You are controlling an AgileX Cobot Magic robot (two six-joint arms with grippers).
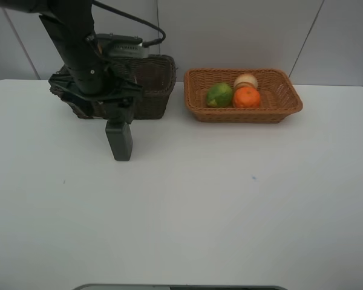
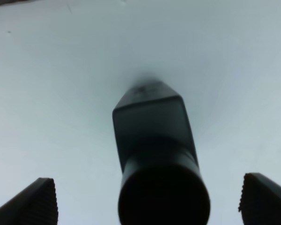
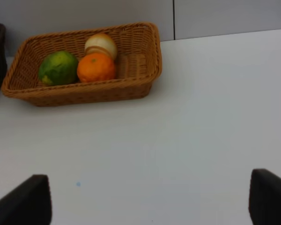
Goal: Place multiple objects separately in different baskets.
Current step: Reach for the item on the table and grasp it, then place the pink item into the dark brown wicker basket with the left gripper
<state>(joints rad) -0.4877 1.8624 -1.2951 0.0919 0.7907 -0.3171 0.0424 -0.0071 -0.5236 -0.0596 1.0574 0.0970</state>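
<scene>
A plain white surface (image 1: 230,211) is seen from above. Three things are carried directly on it. A dark green rectangular bottle (image 1: 119,140) stands upright left of centre. Just beyond it, at the far left, a dark brown wicker basket (image 1: 154,90) is set. To the right, at the far edge, an orange-tan wicker basket (image 1: 278,106) is placed.

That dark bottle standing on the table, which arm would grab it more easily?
The left. Its fingers are spread on either side of the dark green bottle, directly above it. The right arm's open fingers face the orange-tan basket, with no bottle between them.
</scene>
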